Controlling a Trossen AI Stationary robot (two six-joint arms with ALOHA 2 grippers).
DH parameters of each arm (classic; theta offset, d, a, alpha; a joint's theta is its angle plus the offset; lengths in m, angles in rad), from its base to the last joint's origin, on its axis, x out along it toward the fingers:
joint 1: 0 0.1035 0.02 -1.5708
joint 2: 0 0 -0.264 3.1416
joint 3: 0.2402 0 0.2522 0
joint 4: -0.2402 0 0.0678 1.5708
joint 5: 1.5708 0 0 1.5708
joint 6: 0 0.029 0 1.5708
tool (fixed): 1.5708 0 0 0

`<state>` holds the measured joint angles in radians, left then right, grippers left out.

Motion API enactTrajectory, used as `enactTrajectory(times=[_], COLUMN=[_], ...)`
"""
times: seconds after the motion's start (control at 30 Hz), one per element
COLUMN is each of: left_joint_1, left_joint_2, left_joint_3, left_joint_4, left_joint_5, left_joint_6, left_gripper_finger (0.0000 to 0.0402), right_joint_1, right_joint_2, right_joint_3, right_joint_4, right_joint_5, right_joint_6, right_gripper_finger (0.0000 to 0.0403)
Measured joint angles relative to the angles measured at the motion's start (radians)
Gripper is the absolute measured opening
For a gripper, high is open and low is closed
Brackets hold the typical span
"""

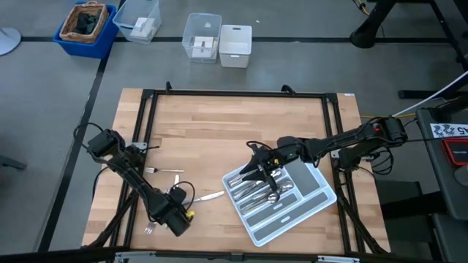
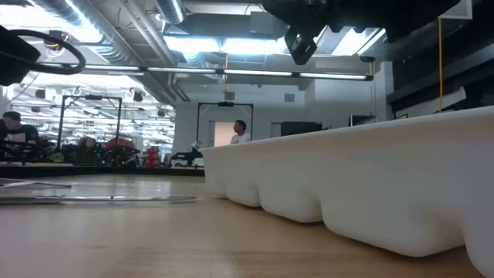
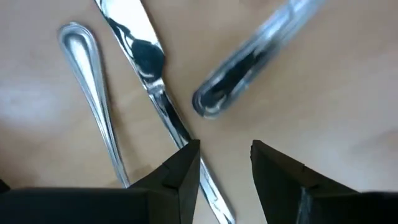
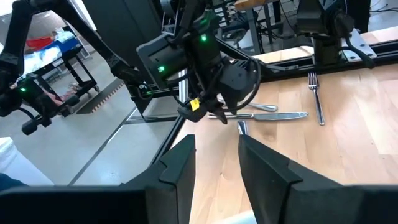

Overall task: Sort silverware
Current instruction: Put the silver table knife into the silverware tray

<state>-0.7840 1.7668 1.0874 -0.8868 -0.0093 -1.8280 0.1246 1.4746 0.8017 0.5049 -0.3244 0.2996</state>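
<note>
Silverware knife (image 3: 146,62) beside open, empty left claw (image 3: 225,163); right claw (image 4: 215,160) open over tray (image 1: 307,208).

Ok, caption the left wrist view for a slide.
Open left gripper above a table knife, beside two other silverware handles on the wooden table.

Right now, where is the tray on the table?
In the high view the tray lies tilted at the table's front right, under the right claw, with silverware already inside it.
</note>
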Motion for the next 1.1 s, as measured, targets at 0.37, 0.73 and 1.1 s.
enactTrajectory(times=[0.37,0.73,1.1], left_joint_1=[0.013,0.014,0.040], left_joint_2=[-0.065,-0.117,-0.113], left_joint_3=[-0.118,-0.246,-0.248], left_joint_4=[-0.049,0.123,0.114], left_joint_5=[-0.038,-0.105,-0.078], left_joint_6=[-0.319,-0.418,-0.382], left_gripper_finger=[0.0128,0.0128,0.0106], right_joint_1=[0.000,0.000,0.000], right_joint_2=[0.000,0.000,0.000], right_joint_3=[0.000,0.000,0.000], right_joint_4=[-0.008,-0.053,-0.148], right_joint_5=[-0.010,-0.069,-0.070], right_joint_6=[0.010,0.048,0.037], right_gripper_finger=[0.0124,0.0124,0.0124])
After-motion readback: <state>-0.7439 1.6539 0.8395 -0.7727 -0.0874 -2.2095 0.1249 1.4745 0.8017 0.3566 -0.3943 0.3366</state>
